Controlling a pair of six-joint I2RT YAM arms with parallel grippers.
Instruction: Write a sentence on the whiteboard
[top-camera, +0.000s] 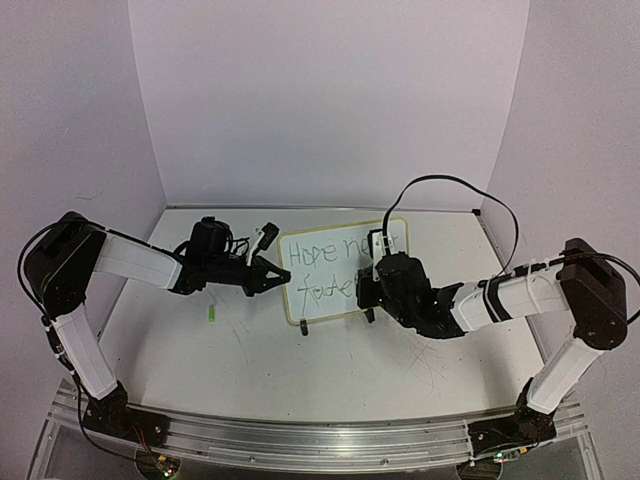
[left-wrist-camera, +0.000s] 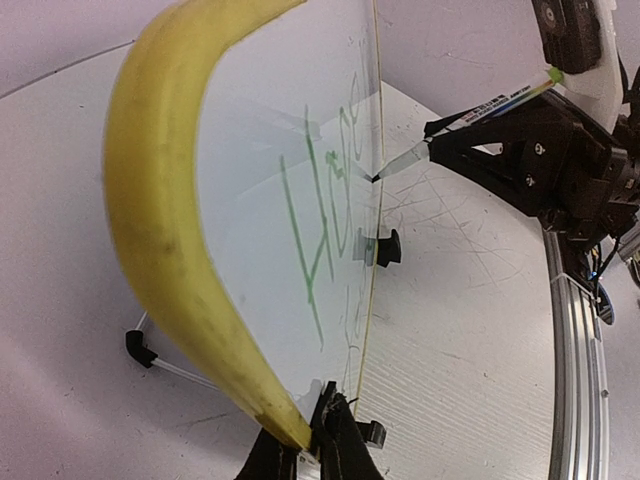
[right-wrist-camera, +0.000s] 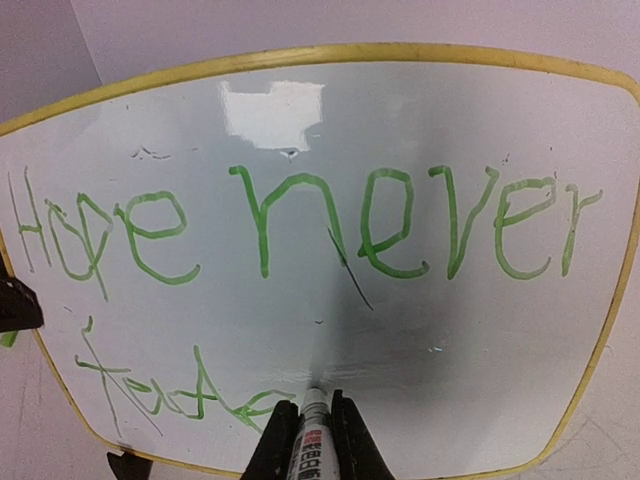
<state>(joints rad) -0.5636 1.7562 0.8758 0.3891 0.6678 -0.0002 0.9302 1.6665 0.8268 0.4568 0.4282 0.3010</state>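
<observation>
The whiteboard (top-camera: 335, 262) stands tilted on two black clip feet (left-wrist-camera: 381, 247) in the middle of the table. In the right wrist view its pale yellow rim (right-wrist-camera: 300, 53) frames the sentence (right-wrist-camera: 300, 230): green "Hope never" above, and "fade" (right-wrist-camera: 170, 392) below. My left gripper (top-camera: 277, 277) is shut on the board's left edge, fingers pinching the rim (left-wrist-camera: 315, 428). My right gripper (top-camera: 371, 280) is shut on a white marker (right-wrist-camera: 310, 445), whose tip touches the board just right of "fade" (right-wrist-camera: 314, 390). The marker (left-wrist-camera: 480, 106) also shows in the left wrist view.
A small green marker cap (top-camera: 212, 314) lies on the table left of the board. A wire stand foot (left-wrist-camera: 141, 347) sits behind the board. Purple walls enclose the back and sides. A metal rail (top-camera: 320, 435) runs along the near edge.
</observation>
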